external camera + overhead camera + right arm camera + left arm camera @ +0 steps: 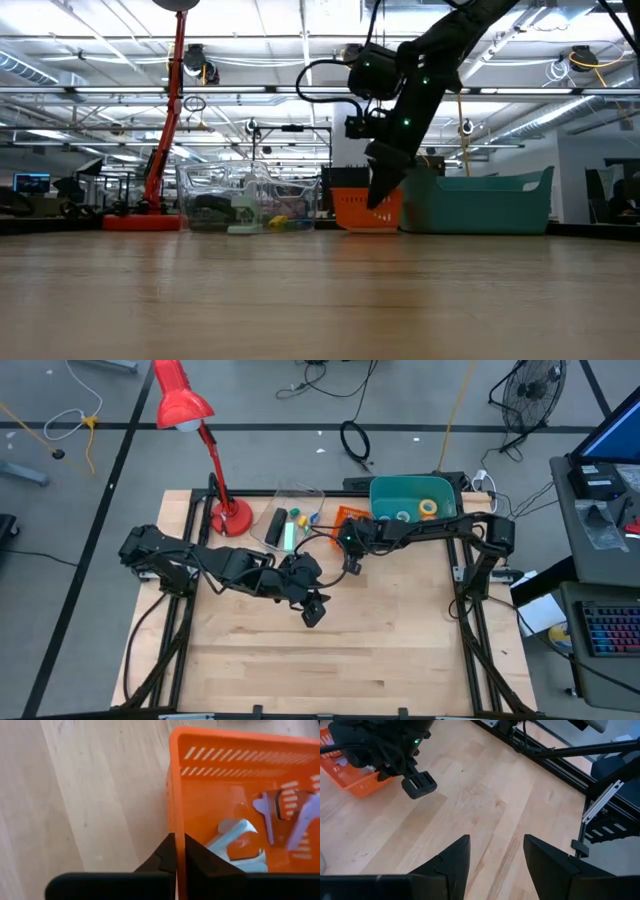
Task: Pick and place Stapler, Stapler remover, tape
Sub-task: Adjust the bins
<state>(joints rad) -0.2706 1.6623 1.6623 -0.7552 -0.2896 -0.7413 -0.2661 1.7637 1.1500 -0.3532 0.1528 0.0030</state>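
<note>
- My right gripper [176,851] has its fingers together, pinched on the rim of the orange basket [235,775]; in the high view it sits at the basket's near edge [350,518], close beside the teal bin [385,495]
- Inside the basket I see pale blue staple removers [240,837] lying on the floor of it, and a brownish one [280,810] beside them
- My left gripper [495,855] hangs over bare surface [485,805] with its fingers apart and nothing between them; in the high view it is at mid-surface [312,610], well apart from the basket
- Tape: a yellow roll [429,507] lies in the teal bin, with what look like a green [403,515] and a blue roll [386,516] near it; I cannot make out an orange one
- A clear tray [290,520] holds a dark stapler [277,525] and a green-lit one [289,536]; it stands between the red lamp [230,515] and the basket
</note>
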